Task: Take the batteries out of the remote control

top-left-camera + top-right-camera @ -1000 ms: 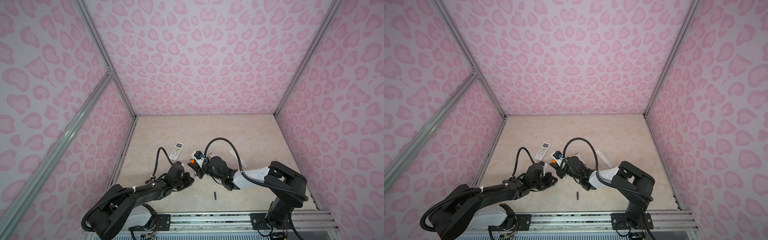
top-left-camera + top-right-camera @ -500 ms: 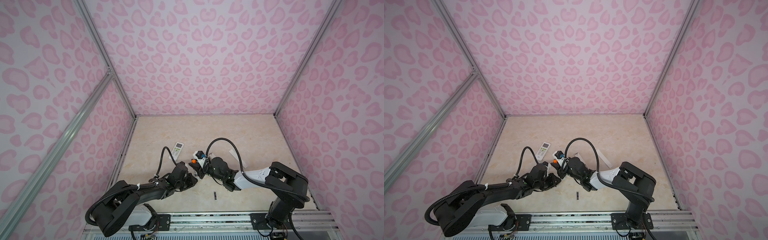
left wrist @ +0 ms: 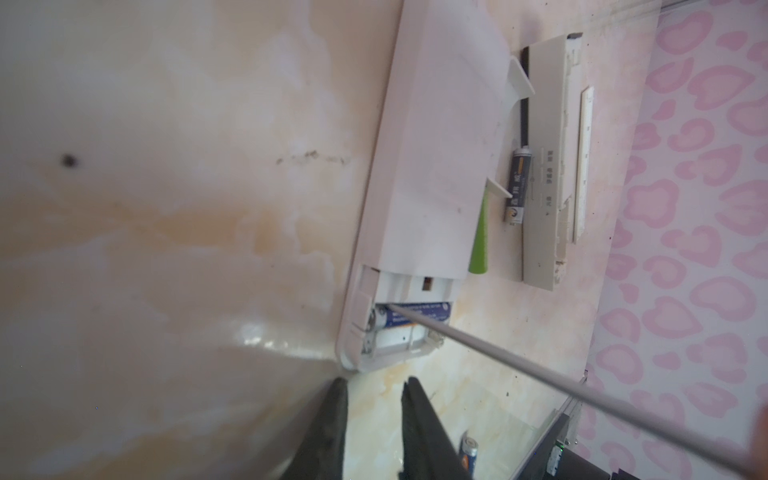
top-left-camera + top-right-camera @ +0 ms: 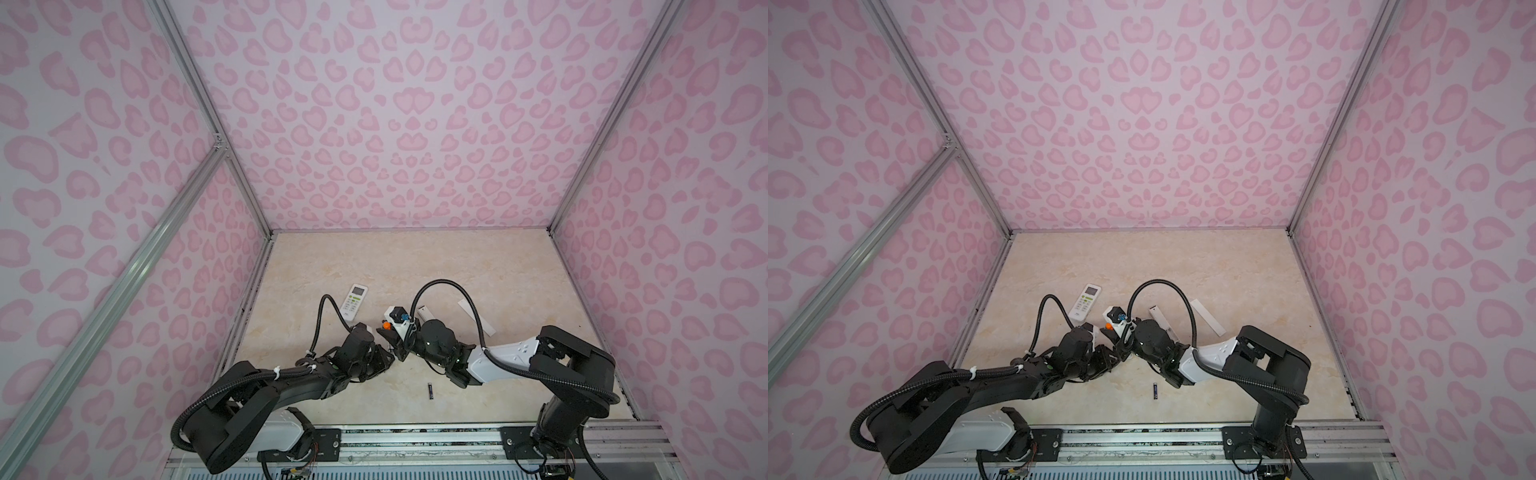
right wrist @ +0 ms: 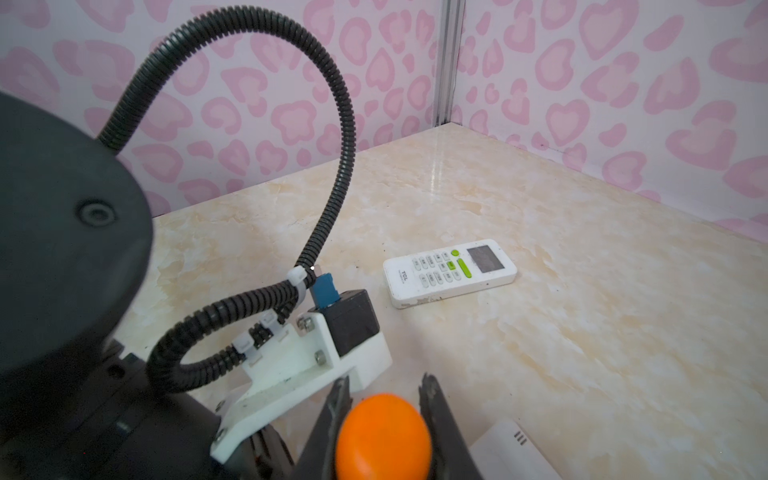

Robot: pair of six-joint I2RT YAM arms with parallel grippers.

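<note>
In the left wrist view a white remote control [image 3: 436,145] lies back up with its end compartment uncovered. A blue battery [image 3: 415,316] sits inside, and the tip of the thin metal screwdriver shaft [image 3: 540,368] touches it. My left gripper [image 3: 374,381] is open just short of that end, with nothing between the fingers. My right gripper [image 5: 386,384] is shut on the screwdriver's orange handle [image 5: 382,436]. Loose batteries lie on the table: a blue one [image 3: 469,451], which both top views also show [image 4: 431,391] [image 4: 1155,391], and a black one [image 3: 519,183].
A second remote [image 4: 354,301] [image 4: 1086,302] [image 5: 449,272] lies buttons up behind the left arm. A third white remote [image 3: 544,166] and a loose white cover strip [image 4: 477,318] [image 4: 1208,318] lie to the right. Pink patterned walls close in three sides.
My left gripper has gone from shut to open and has shifted a little to the right, toward the right gripper. The right arm holds the screwdriver as before.
</note>
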